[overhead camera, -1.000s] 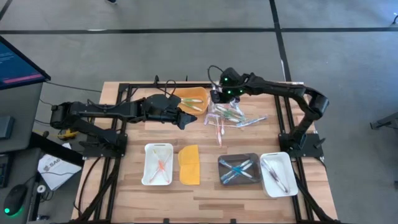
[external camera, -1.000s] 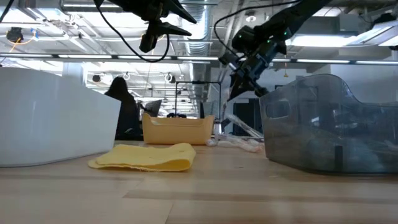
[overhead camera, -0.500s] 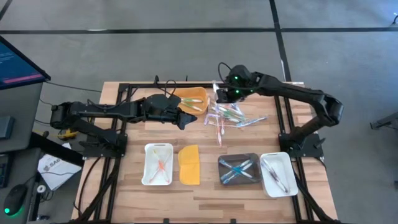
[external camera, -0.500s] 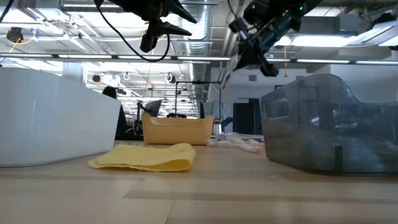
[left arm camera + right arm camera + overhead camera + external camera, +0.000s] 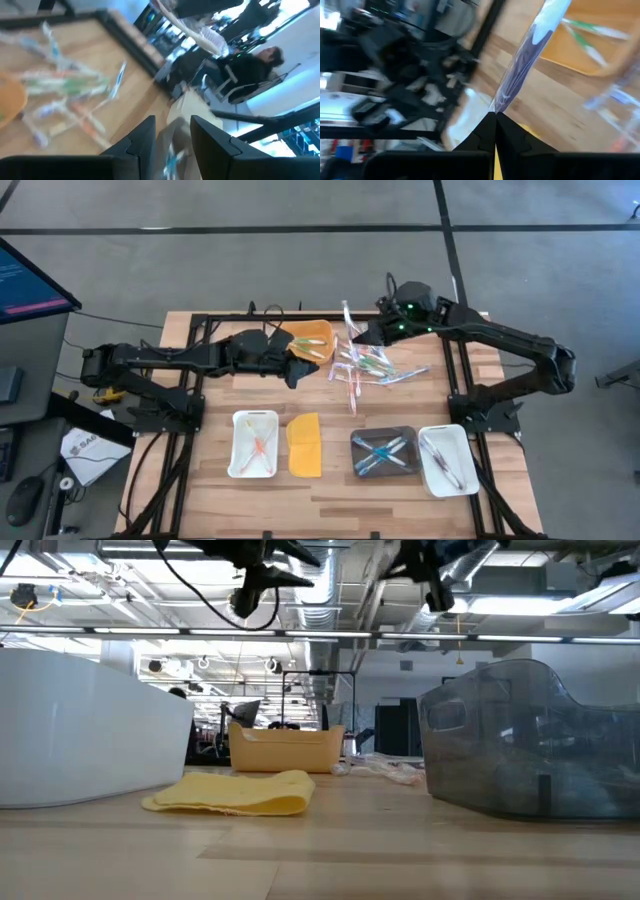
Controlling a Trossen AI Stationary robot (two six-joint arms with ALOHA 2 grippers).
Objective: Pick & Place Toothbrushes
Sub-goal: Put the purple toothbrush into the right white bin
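Nearest row, lower part of the high view: a white tray [image 5: 254,444] at lower left holding orange toothbrushes; just right of it a folded yellow cloth [image 5: 304,444]; a dark clear tray [image 5: 385,451] with blue ones; a second white tray [image 5: 447,459] at lower right with pale ones; each tray apparently took one colour, so sorting was partly done.

Middle of the frame: a loose pile of toothbrushes [image 5: 365,366] in wrappers lay on the wooden table [image 5: 200,490], green, pink, blue and clear mixed; these were the stock not yet sorted.

Upper centre: an orange tray [image 5: 310,338] holding green toothbrushes.

Left gripper [image 5: 296,371]: hung above the table just left of the pile, below the orange tray; fingers part open with nothing between them; judged waiting.

Right gripper [image 5: 362,337]: raised over the pile's upper edge; fingers pinched fully together on the end of a wrapped pale toothbrush [image 5: 347,317], which stood up toward the top of the frame; the end grip let it hang free of the pile; its pale colour suggested the lower-right white tray as destination.
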